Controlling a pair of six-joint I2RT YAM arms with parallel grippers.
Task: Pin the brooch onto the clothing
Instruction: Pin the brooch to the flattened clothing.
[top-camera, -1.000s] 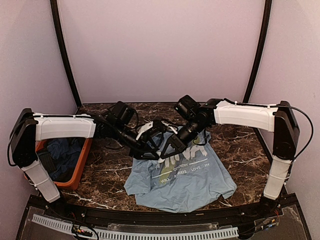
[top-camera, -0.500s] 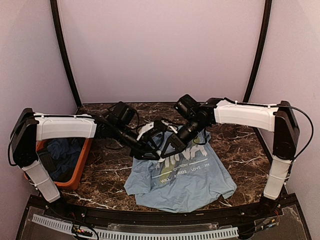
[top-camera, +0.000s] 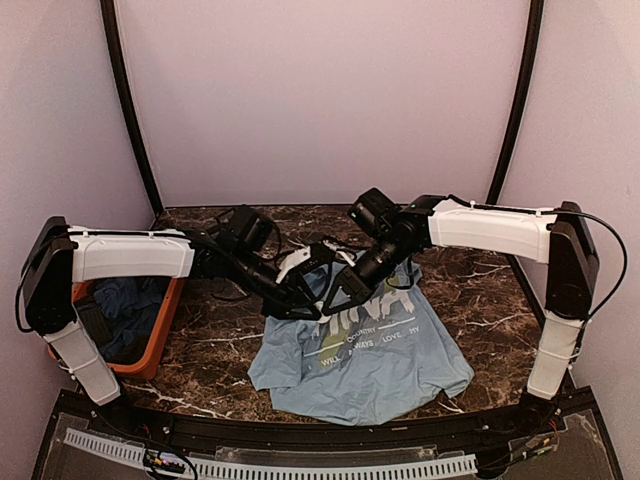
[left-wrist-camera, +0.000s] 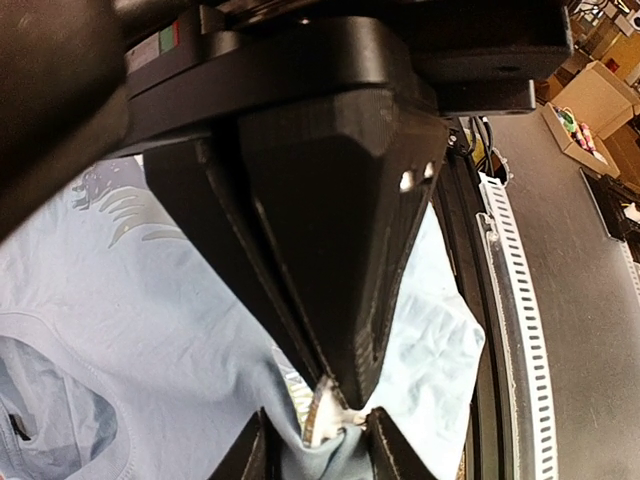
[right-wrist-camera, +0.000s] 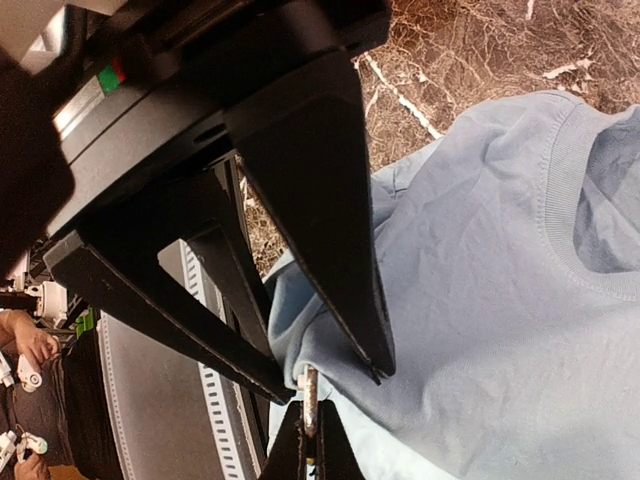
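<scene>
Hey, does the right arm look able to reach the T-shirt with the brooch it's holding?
Probably yes. The right gripper, shut on the brooch, sits at a raised fold of the T-shirt between the fingers of the left gripper; nothing visible stands between brooch and cloth.

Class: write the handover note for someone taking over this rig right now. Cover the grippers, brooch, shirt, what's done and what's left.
Right gripper: shut on the brooch, held edge-on against the shirt on its upper chest.
Left gripper: fingers apart astride a raised fold of the shirt; unclear whether it clamps the fold.
Done: brooch is in hand and at the fold.
Left: push the pin through and fasten it (no fastening visible), then let go with both.
</scene>
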